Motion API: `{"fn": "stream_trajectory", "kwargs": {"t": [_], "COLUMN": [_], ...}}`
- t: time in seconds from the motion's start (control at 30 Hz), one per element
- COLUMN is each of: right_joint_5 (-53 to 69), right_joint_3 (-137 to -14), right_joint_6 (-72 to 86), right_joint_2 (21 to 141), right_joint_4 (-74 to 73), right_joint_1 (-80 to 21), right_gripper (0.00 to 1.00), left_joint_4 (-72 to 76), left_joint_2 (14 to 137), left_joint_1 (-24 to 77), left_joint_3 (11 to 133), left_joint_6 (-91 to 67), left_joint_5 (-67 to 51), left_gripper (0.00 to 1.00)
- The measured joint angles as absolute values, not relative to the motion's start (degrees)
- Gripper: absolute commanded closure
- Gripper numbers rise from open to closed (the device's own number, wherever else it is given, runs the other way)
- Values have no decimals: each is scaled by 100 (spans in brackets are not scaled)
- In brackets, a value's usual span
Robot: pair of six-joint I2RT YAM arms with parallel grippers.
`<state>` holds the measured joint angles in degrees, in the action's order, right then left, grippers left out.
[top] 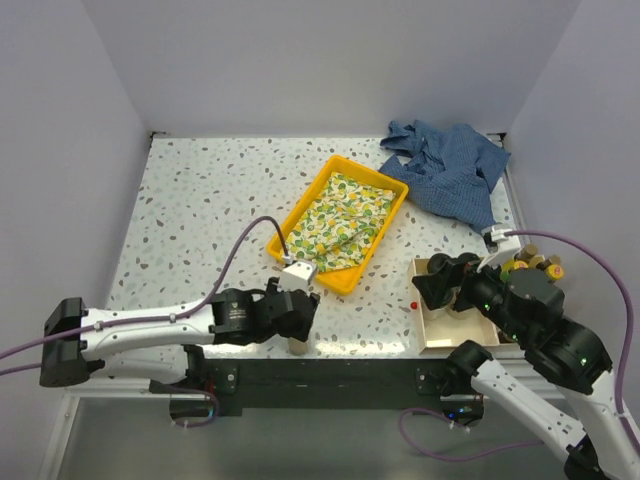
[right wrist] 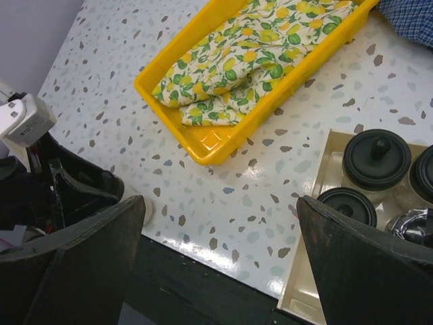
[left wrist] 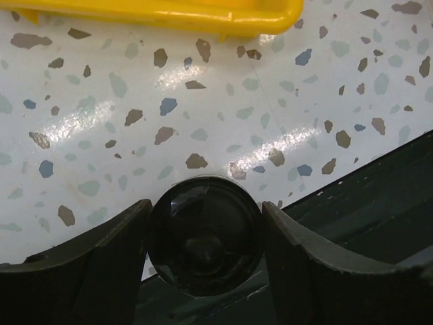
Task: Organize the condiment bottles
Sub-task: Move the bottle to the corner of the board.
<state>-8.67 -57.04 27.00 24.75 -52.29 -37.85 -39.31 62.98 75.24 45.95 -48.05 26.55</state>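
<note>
My left gripper is shut on a squat bottle with a black lid, which is held up over the table's front edge. Its pale body shows in the top view. The left wrist view shows both fingers against the lid. My right gripper is wide open and empty, over the left end of a cream tray. The tray holds black-lidded jars. Yellow-capped bottles stand behind my right wrist, partly hidden by it.
A yellow tray with a lemon-print cloth lies mid-table, just beyond the left gripper. A crumpled blue cloth lies at the back right. A small red thing lies left of the cream tray.
</note>
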Motion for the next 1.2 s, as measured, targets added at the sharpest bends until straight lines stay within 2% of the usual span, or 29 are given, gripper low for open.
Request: {"fn": "stream_trajectory", "kwargs": {"t": [0.13,0.3,0.53,0.7,0.73,0.77,0.83,1.03,1.2], "right_joint_5": [-777,-725,-622,-617,-602,-578,-499,-473,-349], "right_joint_3": [-5522,-5424,-5360,-5354,-5352,-5352,-5352,-5352,-5352], "right_joint_6": [2705,2703,2700,2703,2703,2703,2705,2714,2727], "right_joint_2": [2486,2633,2777,2858,2893,2928,3011,3170,3321], "right_joint_4": [-5227,-5214,-5181,-5155,-5144,-5131,-5107,-5103,-5100], "right_joint_1": [-3787,-3787,-3787,-3787,-3785,-3785,-3787,-3785,-3785], "right_gripper": [1,1,1,1,1,1,2,2,4], "left_joint_4": [-3667,-3439,-3245,-3218,-3212,-3201,-3170,-3035,-3170], "left_joint_2": [6718,6777,6718,6722,6729,6742,6775,6781,6781], "left_joint_1": [7822,7977,7979,7979,7979,7979,7979,7979,7979], "left_joint_3": [4812,4823,4823,4821,4821,4821,4821,4825,5037], "left_joint_6": [-4893,-4890,-4845,-4842,-4842,-4842,-4842,-4829,-4823], "left_joint_5": [2967,3144,3321,3352,3352,3352,3350,3336,3347], "left_gripper": [68,51,45,38,35,28,23,0,0]}}
